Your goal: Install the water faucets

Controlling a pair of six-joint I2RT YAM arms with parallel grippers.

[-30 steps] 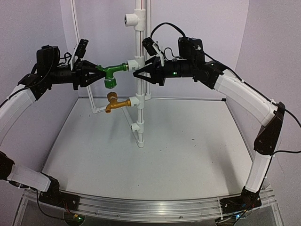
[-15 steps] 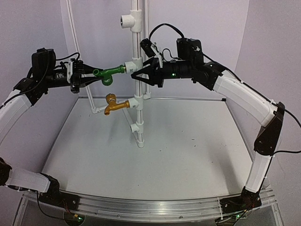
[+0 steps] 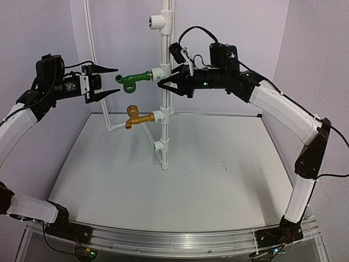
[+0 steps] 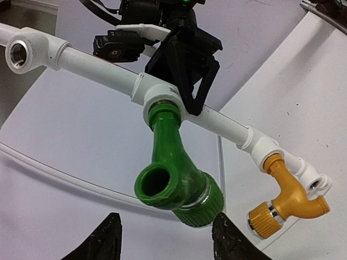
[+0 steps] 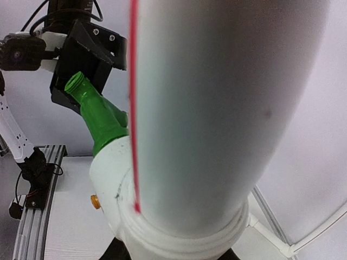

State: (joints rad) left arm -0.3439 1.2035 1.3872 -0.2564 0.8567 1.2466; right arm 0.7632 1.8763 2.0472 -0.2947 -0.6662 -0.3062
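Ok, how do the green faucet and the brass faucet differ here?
The green faucet sits higher on the pipe than the brass faucet. The green one is right by the open left gripper; the brass one has no gripper near. Both are seated in white fittings.

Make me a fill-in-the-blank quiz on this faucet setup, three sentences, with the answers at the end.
1. The green faucet sits ___ the golden faucet.
2. The left gripper, facing the green faucet, is ___.
3. The right gripper is shut on the white pipe, level with the ___ faucet.
Missing words: above; open; green.
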